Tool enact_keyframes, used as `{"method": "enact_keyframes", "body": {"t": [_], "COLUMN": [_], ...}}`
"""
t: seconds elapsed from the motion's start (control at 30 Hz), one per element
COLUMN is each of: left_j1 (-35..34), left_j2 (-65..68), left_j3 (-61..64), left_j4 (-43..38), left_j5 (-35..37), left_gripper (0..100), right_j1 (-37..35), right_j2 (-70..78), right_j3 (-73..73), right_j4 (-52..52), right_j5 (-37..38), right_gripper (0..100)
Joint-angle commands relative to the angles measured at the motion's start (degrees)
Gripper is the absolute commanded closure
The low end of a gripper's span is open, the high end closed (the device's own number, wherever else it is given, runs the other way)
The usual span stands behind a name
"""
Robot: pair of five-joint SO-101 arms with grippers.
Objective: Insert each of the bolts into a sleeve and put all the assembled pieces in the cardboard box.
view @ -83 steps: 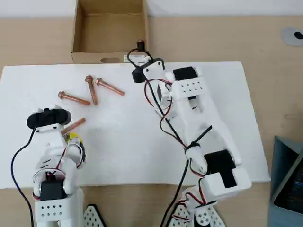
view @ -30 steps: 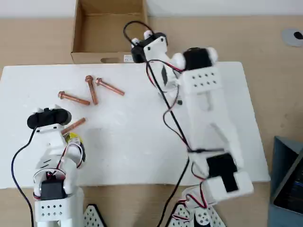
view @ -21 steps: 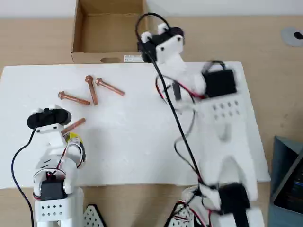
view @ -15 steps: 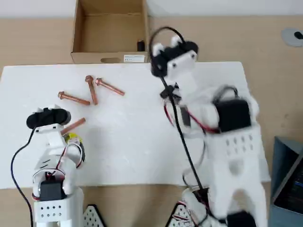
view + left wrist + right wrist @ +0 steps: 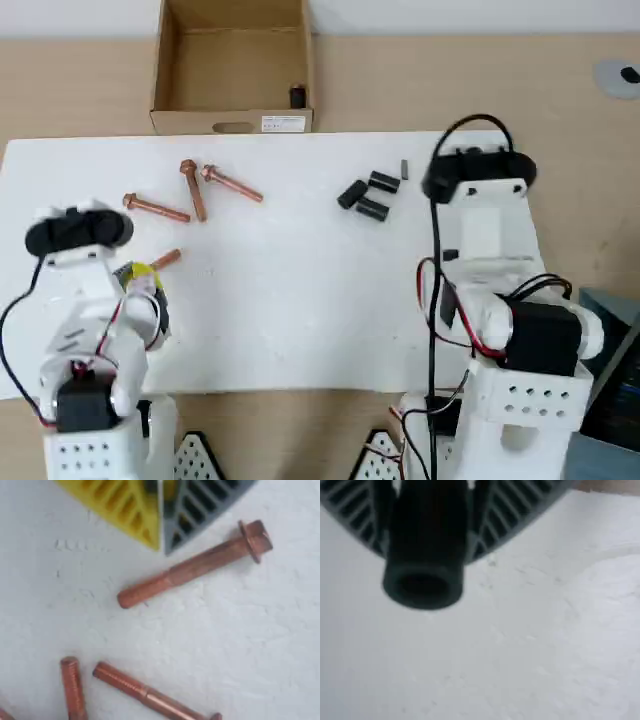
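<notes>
Risk note: sleeve (image 5: pixel 422 587) held, bolt (image 5: pixel 195 565) not yet picked.
The right gripper (image 5: pixel 427 535) is clamped on the black sleeve, bore open beyond its fingers. The left gripper (image 5: pixel 161 545) has its tips pressed together and empty, with the copper bolt flat on the white mat (image 5: pixel 225 645) just past them. Those tips must part before descending, or they likely nudge the round shank and roll it toward the other bolts (image 5: pixel 145 692) beyond. A pinch near the head may let the shank droop and catch the sleeve's rim, and a slack hold could let the sleeve twist.
</notes>
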Motion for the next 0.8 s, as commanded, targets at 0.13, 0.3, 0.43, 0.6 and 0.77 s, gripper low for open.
{"method": "enact_keyframes", "body": {"t": [0.13,0.3,0.43,0.6,0.77], "left_j1": [0.18,0.26,0.44,0.44,1.49], "left_j2": [28.79,45.67,57.01,71.96,85.93], "left_j3": [-23.21,-37.89,-46.77,-56.88,-69.80], "left_j4": [-1.49,-1.49,-1.85,-1.32,4.04], "left_j5": [0.00,-0.18,-0.26,-0.09,-0.18], "left_gripper": [100,100,100,100,100], "right_j1": [2.95,2.95,2.95,2.95,2.95], "right_j2": [-1.10,-0.92,-0.84,-0.84,-0.75], "right_j3": [0.04,0.13,0.13,0.13,0.13], "right_j4": [-1.32,-1.32,-1.32,-1.32,-1.32], "right_j5": [-0.79,-0.79,-0.88,-0.88,-0.88], "right_gripper": [98.9,98.9,98.9,98.9,98.9]}}
